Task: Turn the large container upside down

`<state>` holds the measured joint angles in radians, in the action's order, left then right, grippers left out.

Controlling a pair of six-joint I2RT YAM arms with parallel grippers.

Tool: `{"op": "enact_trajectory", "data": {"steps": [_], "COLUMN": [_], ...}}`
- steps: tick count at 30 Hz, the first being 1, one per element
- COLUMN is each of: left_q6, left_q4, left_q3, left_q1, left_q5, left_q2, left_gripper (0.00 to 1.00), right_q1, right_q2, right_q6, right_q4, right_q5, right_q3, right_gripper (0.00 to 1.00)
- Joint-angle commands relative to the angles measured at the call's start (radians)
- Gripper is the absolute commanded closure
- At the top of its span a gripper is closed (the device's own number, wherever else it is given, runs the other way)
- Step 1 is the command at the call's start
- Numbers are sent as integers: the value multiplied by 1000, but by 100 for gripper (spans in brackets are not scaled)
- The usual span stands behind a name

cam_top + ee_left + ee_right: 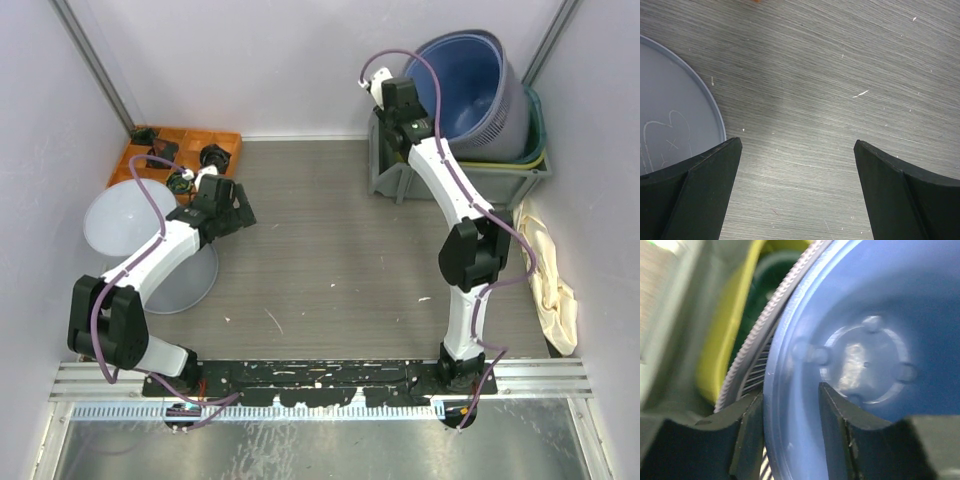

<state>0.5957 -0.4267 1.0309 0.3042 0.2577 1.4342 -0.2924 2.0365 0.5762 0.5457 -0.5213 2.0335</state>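
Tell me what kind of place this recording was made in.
Likely a lab robot test booth: plain white panel walls enclose a wood-grain table, a metal mounting rail edges it, and a grey crate holds the large blue container.

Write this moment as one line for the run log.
right gripper: closing on rim of large blue plastic container | left gripper: open above grey table | container: not yet inverted
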Motion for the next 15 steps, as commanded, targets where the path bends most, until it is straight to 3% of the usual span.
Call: {"op": "enact_trajectory", "data": {"steps": [1,6,10,15], "left_q6": [21,23,21,28], "left_q4": [16,13,10,15], "left_q3": [42,41,45,43], "left_q1": [-7,-8,-7,-7], "left_q5": [8,10,17,15], "left_q2": [2,-1,-3,-1], "left_gripper": [2,2,2,2], "right_q1": [279,292,291,271], "right_q2": [229,247,211,120], "right_q6": [153,183,207,267], "right_q4": [98,60,17,-64], "right_q5": [-442,-468,-461,-453], "right_q3": [-203,-201,-203,-234], "right_gripper": [54,67,96,99]}}
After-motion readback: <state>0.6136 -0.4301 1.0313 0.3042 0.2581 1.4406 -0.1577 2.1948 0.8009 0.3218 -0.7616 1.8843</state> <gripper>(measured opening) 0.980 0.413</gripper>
